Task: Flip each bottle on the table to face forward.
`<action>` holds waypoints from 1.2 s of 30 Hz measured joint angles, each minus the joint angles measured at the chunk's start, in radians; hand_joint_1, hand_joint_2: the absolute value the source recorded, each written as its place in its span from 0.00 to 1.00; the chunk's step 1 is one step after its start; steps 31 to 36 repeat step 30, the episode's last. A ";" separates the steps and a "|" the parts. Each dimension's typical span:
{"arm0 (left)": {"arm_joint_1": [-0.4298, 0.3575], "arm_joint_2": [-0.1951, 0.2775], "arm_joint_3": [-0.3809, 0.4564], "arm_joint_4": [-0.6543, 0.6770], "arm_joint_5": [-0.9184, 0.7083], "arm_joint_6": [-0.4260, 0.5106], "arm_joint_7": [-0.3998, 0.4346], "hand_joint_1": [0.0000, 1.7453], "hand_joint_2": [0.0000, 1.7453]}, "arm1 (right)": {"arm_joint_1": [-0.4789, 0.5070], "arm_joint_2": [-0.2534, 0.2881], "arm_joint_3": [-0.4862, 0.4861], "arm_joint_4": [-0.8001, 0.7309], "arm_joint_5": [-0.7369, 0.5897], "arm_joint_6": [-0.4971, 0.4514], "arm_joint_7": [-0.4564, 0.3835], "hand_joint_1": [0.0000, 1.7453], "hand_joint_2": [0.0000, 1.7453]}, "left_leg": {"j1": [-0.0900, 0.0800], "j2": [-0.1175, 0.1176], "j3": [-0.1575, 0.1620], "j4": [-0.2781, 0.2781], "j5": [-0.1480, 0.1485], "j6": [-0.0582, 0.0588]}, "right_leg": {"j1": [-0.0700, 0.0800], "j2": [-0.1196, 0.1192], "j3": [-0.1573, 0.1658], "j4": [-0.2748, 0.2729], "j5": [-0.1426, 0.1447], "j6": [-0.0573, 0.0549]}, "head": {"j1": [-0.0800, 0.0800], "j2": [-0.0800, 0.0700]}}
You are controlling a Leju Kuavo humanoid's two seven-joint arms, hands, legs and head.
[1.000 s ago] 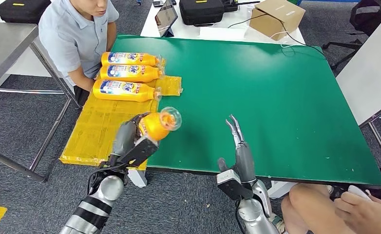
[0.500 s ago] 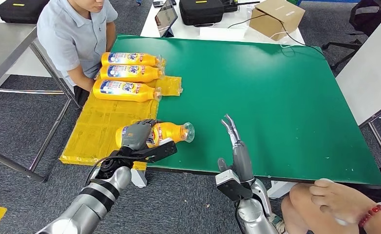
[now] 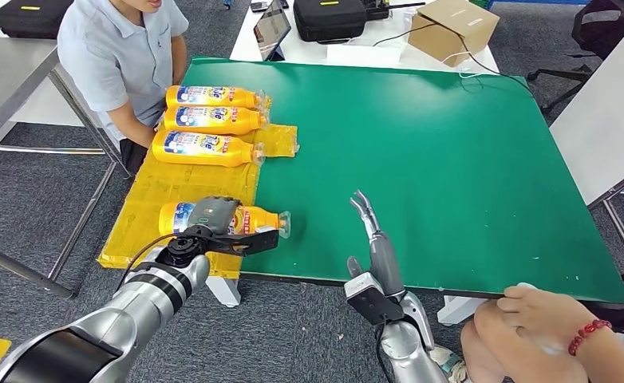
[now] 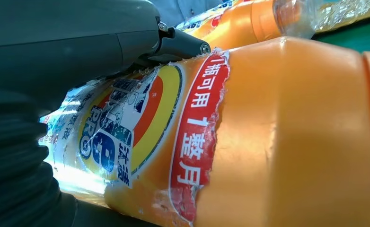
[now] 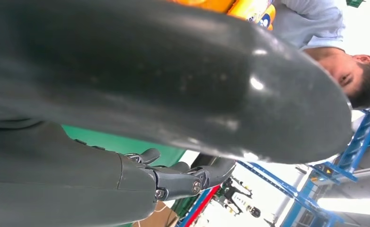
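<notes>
An orange bottle (image 3: 249, 219) lies on its side at the near left of the green table (image 3: 452, 159), its clear cap toward the table's middle and its label up. My left hand (image 3: 207, 217) grips it around the body; the left wrist view shows the torn label (image 4: 126, 137) close up under my fingers (image 4: 178, 45). Three more orange bottles (image 3: 205, 120) lie side by side on the yellow mat (image 3: 161, 199) at the far left, labels up. My right hand (image 3: 370, 231) hovers open over the near table edge, fingers straight, holding nothing.
A person in a light blue shirt (image 3: 117, 56) sits at the table's left side by the three bottles. Another person's knee and hand (image 3: 548, 327) are at the near right. A cardboard box (image 3: 452, 28), black cases and a tablet stand beyond the far edge.
My left hand has turned the bottle from cap-toward-camera to lying flat, then moved it left and nearer onto the mat edge. My right hand has drifted slightly left.
</notes>
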 joint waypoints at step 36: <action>0.257 0.027 0.232 -0.558 1.045 -0.239 -0.586 0.00 1.00 | -0.006 -0.020 -0.001 0.138 -0.074 -0.057 -0.070 0.00 0.00 | 0.000 0.000 0.000 0.000 0.000 0.000 | 0.000 -0.001 -0.001 0.000 0.000 0.000 | 0.000 0.000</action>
